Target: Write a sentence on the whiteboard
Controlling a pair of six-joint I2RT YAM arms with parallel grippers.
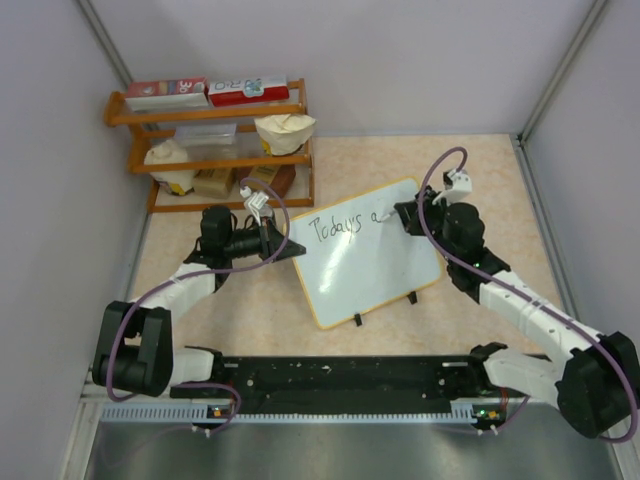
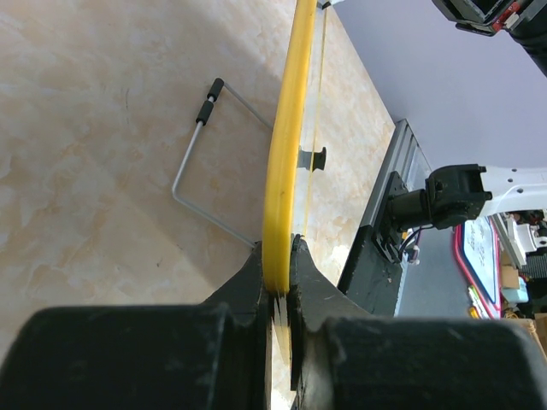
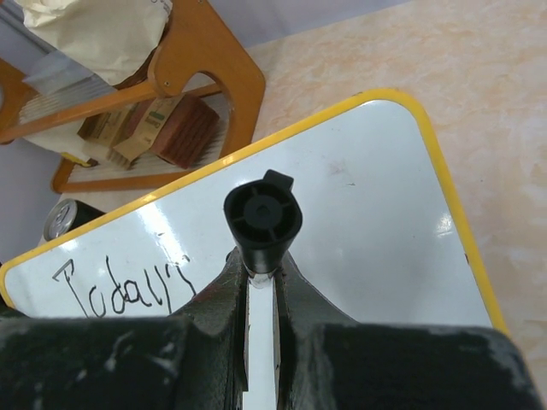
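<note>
Black base rail [image 1: 340, 375] spans the bottom of the top view, and bare tabletop [image 1: 260, 320] lies between it and the whiteboard [image 1: 375, 270] at centre frame. More bare surface lies at the board's right. A wooden shelf [image 1: 215, 150] stands close above its upper-left corner. The board's long axis runs from lower left up to upper right, with its clip feet [image 1: 358, 320] on the lower edge. The sentence [image 1: 345, 225], so far "Today's a", follows the top edge. The left gripper [image 2: 278, 282] is clamped on the yellow frame [image 2: 286, 154], near a wire stand [image 2: 201, 171]. The right gripper [image 3: 261, 282] pinches a marker [image 3: 262, 213] against the board's upper right.
</note>
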